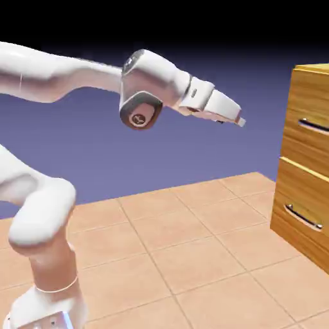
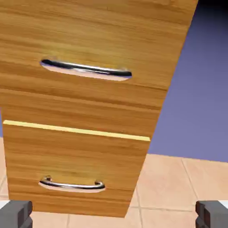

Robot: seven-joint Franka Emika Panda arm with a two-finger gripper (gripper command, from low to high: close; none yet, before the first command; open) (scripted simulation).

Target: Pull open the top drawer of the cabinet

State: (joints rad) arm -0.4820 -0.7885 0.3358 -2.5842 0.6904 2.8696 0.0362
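Exterior view: a glossy white robot arm reaches across a floor [image 1: 193, 238] of tan square tiles toward a boxy golden-brown wood-grain cabinet [image 1: 308, 83] at the picture's right edge. Its fingers [image 1: 240, 121] point at the cabinet, well apart from it, roughly level with the top drawer [image 1: 313, 138]. That drawer's slim silver bar handle [image 1: 315, 124] is only partly in frame. A matching lower drawer [image 1: 302, 199] sits beneath it. This looks like the approach step; nothing is grasped yet.

Hand view: the top drawer's wood-grain front [image 2: 89, 53] fills the upper picture, its curved silver handle [image 2: 87, 69] shining. Both drawers look shut. Two small grey finger tips show at the bottom corners, spread wide apart and empty. Next, the hand likely needs to advance and straddle the upper handle before closing.
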